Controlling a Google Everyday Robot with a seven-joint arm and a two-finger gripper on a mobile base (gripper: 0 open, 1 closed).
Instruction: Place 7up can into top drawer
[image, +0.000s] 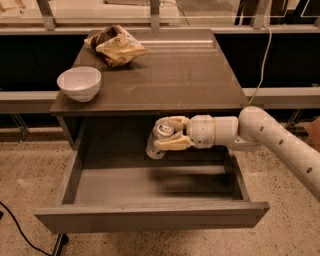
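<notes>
Reaches in from the 4 o'clock edge on a white arm (292, 152), bends near 3 o'clock, runs level toward 9 o'clock. Ends just below centre in the gripper (161, 134), tan fingers (174, 144) clamped above and below the tilted 7up can (153, 149).

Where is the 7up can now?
The can is in the gripper near the middle of the view, tilted over the open drawer, just under the front edge of the cabinet top.
</notes>
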